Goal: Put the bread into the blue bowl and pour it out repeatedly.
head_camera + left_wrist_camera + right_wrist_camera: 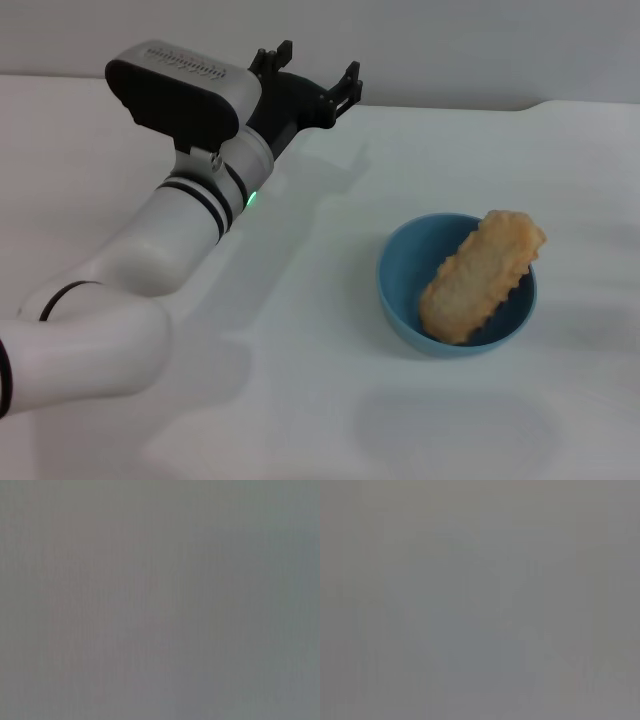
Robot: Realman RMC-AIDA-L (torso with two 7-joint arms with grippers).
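Glossy smooth blue bowl, matt tan bread with bumpy scalloped edges, smooth white table

Bowl: round, deep, light blue, glossy, upright on the white table, towards its right edge. Bread: elongated golden-tan loaf with scalloped edges, plain side showing, lying tilted inside the bowl, upper end propped on and overhanging the far right rim.

A bare lab or test bench setting: a plain white table against a blank pale wall, with a white robot arm reaching over it. No household furnishings show. Both wrist views show only flat grey.
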